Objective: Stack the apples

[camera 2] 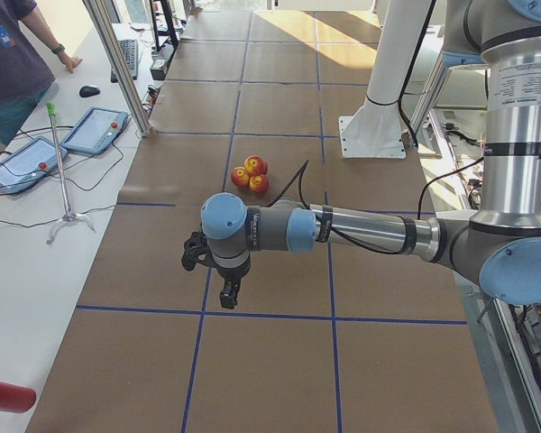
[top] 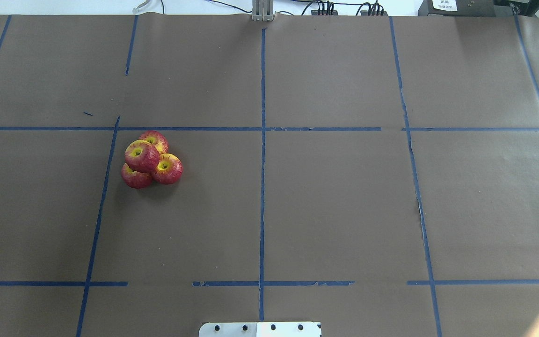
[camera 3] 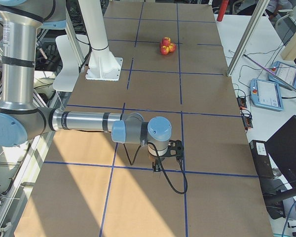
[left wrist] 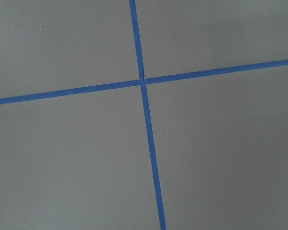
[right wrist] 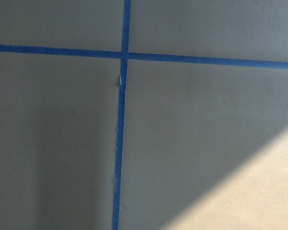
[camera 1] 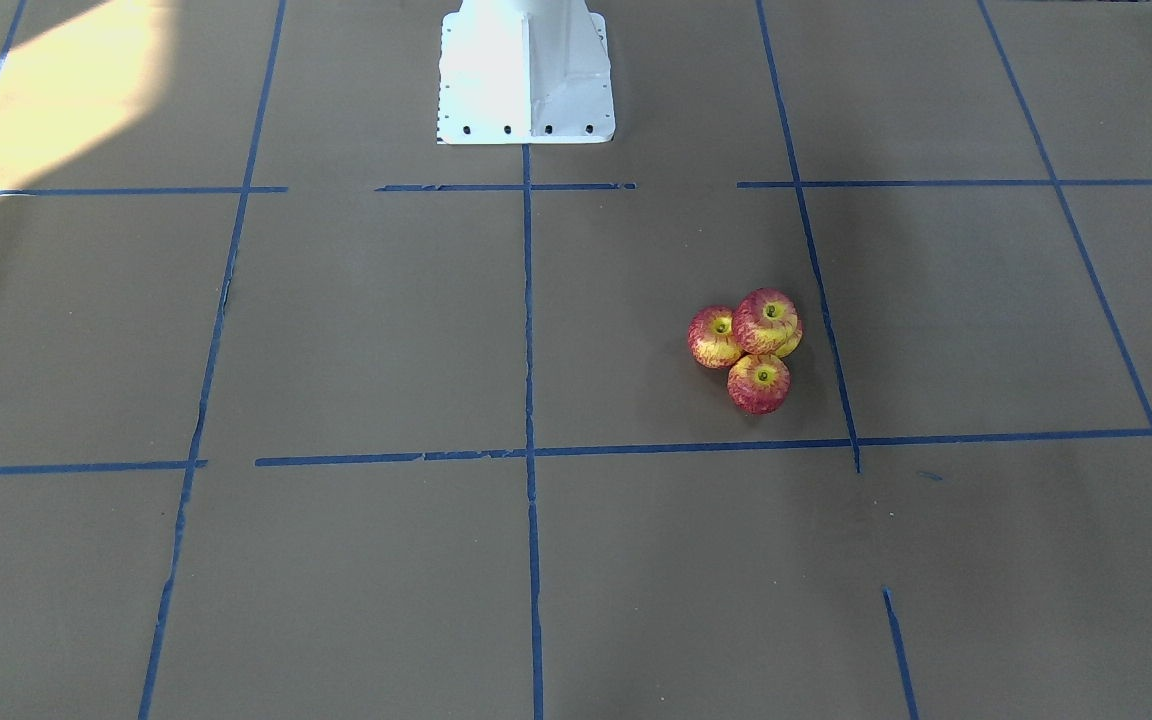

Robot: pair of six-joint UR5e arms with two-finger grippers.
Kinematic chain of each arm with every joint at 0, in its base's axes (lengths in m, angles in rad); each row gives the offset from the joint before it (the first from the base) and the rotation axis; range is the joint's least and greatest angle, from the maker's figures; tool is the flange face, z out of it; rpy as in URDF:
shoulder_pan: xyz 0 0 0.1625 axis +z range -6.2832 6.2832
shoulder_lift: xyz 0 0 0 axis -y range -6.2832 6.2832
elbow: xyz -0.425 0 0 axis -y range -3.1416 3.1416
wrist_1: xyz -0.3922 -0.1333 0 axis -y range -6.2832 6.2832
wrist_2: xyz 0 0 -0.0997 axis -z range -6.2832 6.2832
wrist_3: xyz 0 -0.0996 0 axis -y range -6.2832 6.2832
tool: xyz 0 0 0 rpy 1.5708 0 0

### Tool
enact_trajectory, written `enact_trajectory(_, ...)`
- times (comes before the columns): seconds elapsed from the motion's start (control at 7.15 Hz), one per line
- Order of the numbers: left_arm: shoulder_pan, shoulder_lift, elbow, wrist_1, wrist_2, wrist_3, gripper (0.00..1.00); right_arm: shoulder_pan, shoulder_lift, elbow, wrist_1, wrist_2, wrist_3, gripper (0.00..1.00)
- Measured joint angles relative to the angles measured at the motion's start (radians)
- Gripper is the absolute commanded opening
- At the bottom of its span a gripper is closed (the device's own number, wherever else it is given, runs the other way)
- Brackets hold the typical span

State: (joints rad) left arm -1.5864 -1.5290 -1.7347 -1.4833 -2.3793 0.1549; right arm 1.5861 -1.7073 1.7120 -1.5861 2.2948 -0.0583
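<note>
Four red-and-yellow apples sit in a tight pile on the brown paper: three touch each other on the table and one apple (top: 142, 156) rests on top of them. The pile also shows in the front view (camera 1: 766, 320), the left view (camera 2: 251, 173) and the right view (camera 3: 166, 45). My left gripper (camera 2: 227, 296) hangs over a tape crossing, well away from the pile toward the table's left end; I cannot tell if it is open. My right gripper (camera 3: 157, 168) hangs over the table's far right part; I cannot tell its state. Both wrist views show only paper and blue tape.
Blue tape lines (top: 262, 187) divide the brown paper into squares. The white robot base (camera 1: 526, 70) stands at the table's robot side. On the operators' side bench lie tablets (camera 2: 95, 129), with a metal stand (camera 2: 63, 171) and a person (camera 2: 13, 54) beside it.
</note>
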Motion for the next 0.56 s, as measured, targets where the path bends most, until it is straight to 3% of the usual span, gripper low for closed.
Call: enact_trajectory(0.56, -0.005, 0.001, -0.003, -0.009, 0.002, 0.000, 1.00, 0.000, 0.000, 0.000, 0.000, 0.000, 0.000, 1.00)
